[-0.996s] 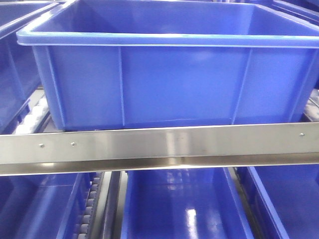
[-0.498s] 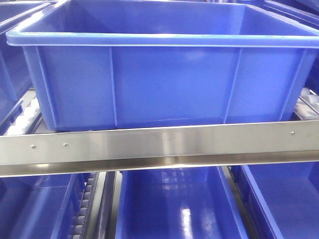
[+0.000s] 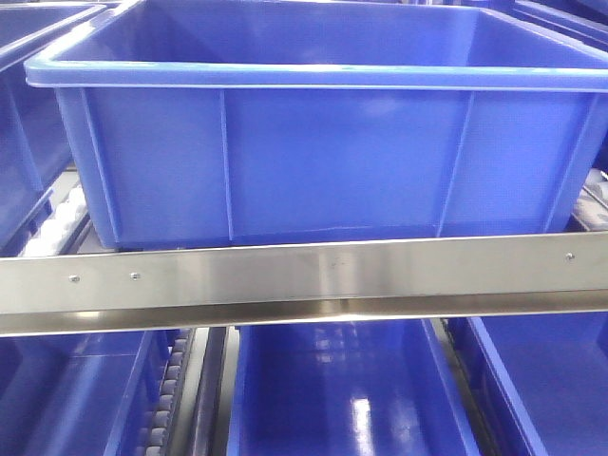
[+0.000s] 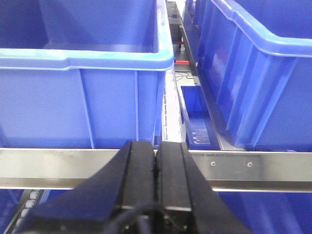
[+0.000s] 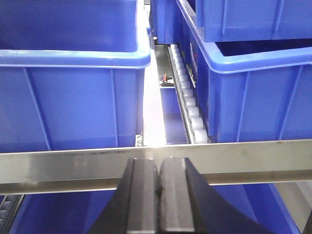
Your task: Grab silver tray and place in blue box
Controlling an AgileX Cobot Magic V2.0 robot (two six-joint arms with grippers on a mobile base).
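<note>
Blue box [image 3: 313, 142] shifted right — top cropped

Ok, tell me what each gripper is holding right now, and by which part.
Nothing is held. The left gripper and right gripper both have their jaws pressed together with nothing between them. No silver tray shows in any view.

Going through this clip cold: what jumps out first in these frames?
A large blue box fills the front view, sitting on a shelf behind a shiny steel rail, with more blue bins on the level below. In each wrist view, the left gripper and right gripper sit shut and empty in front of that rail. No silver tray shows in any view.
</note>
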